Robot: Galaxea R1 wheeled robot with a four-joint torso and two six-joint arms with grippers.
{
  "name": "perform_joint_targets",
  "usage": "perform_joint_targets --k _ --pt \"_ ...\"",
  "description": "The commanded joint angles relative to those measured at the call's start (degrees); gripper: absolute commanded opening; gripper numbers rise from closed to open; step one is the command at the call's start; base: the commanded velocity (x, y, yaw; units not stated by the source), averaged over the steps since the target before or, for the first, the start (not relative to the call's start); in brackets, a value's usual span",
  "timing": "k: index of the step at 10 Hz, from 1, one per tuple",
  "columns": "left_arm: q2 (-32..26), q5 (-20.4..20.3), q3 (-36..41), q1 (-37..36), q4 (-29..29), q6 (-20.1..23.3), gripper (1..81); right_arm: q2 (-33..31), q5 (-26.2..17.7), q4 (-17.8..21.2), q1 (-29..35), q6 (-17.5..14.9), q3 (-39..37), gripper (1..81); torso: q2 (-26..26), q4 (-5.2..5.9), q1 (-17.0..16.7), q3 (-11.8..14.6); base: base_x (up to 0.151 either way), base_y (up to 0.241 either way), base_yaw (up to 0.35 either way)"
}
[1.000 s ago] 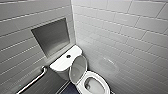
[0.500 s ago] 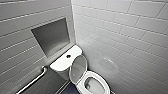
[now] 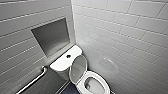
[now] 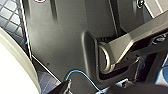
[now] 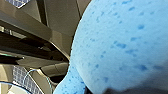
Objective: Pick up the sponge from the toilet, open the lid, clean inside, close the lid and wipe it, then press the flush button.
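The white toilet (image 3: 86, 79) stands in the corner of a tiled room, low in the head view. Its lid (image 3: 78, 68) is raised and leans back against the tank (image 3: 60, 63), so the oval bowl (image 3: 94, 85) lies open. A dark flush button (image 3: 68, 56) sits in the middle of the tank top. The bright blue sponge (image 5: 120, 45) looms very close in the right wrist view, pitted with darker pores, with my right gripper shut on it. A curved white ceramic edge (image 4: 15, 67) shows in the left wrist view beside blue floor tiles.
A recessed niche (image 3: 51, 37) is set in the left wall above the tank. A metal grab bar (image 3: 32, 81) runs along that wall, low down. The white tiled wall (image 3: 125, 37) stands close on the toilet's right.
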Motion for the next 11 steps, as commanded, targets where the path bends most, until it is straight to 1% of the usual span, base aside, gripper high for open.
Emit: perform_joint_targets --k 1,4,11 --pt "-0.69 1.76 -0.61 -0.26 0.54 0.04 81.1 0.05 -4.16 -0.75 -0.78 -0.09 -0.15 1.0 0.00 0.00 0.00 0.00 0.000 0.000 0.000" --pt "-0.87 1.76 -0.61 -0.18 0.54 0.04 81.1 0.13 -5.38 -0.75 -0.60 0.00 -0.15 1.0 0.00 0.00 0.00 0.00 0.000 0.000 0.000" --pt "-1.04 1.75 -0.61 -0.18 0.45 0.04 81.1 0.31 -5.39 -0.66 -0.60 0.00 -0.24 1.0 0.02 0.00 -0.15 0.02 0.077 0.000 0.000"
